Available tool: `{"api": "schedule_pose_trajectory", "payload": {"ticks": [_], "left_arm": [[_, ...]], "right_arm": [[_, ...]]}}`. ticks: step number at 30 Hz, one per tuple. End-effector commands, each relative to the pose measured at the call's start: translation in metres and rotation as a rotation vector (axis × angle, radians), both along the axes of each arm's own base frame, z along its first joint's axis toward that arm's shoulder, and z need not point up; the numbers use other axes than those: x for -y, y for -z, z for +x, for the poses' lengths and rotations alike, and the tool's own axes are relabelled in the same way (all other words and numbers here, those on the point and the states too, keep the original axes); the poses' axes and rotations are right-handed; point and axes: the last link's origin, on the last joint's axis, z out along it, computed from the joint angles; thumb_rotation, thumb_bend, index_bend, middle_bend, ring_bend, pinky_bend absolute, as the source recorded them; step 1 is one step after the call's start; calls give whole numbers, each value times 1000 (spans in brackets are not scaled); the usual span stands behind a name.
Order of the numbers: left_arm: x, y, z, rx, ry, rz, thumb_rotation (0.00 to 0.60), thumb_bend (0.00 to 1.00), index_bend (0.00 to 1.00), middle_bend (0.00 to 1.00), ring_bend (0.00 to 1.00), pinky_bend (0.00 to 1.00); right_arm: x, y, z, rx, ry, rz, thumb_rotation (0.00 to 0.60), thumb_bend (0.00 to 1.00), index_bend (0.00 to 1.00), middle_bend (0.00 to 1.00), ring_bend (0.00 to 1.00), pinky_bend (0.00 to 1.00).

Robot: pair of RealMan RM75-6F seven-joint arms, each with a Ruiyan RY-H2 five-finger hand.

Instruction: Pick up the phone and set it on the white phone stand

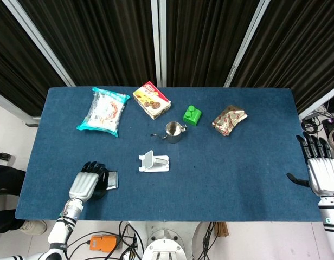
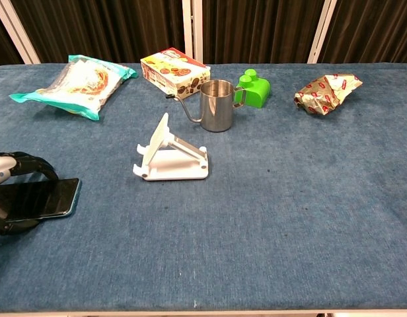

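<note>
The dark phone lies flat near the table's front left edge. My left hand is wrapped around its left part: fingers arch over the far edge and the thumb sits at the near edge, gripping it. Only the phone's right end shows in the head view. The white phone stand stands empty a little to the right and further back. My right hand hovers off the table's right edge, fingers spread, holding nothing.
Behind the stand is a steel mug with a green block beside it. A cookie box, a snack bag and a foil packet lie along the back of the blue table.
</note>
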Motion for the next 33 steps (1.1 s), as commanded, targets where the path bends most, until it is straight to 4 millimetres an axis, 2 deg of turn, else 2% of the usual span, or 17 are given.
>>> {"api": "schedule_pose_trajectory", "payload": {"ticks": [1,6,9,12,14,18,21,27,33], "left_arm": [[-1,0,0,-10,9,11,599,262,309,181,41,0],[-3,-4,-1,11,35,28,600,307,318,321,207,31],[-5,-8,-4,30,60,33,600,328,318,373,288,150],[-8,-11,-7,58,82,35,600,341,318,411,336,194],[-10,-12,-9,84,93,40,600,348,318,440,384,281],[-14,-15,-11,126,129,48,600,352,318,446,397,337],[-16,-17,-11,158,164,50,600,353,318,446,405,419],[-27,-18,-14,250,186,77,600,356,318,446,415,491],[-40,-30,-15,370,163,134,600,364,318,446,416,496]], "right_arm": [[0,1,0,2,2,2,600,183,0,0,0,0],[0,1,0,2,4,1,600,183,0,0,0,0],[-2,1,0,3,4,0,600,183,0,0,0,0],[-3,1,0,5,6,-1,600,183,0,0,0,0],[-3,2,0,7,8,-1,600,183,0,0,0,0],[-4,1,0,8,7,-3,600,183,0,0,0,0],[-5,0,1,7,5,-7,600,183,0,0,0,0],[-5,0,2,9,1,-10,600,183,0,0,0,0],[-6,-4,3,8,-4,-22,600,183,0,0,0,0]]}}
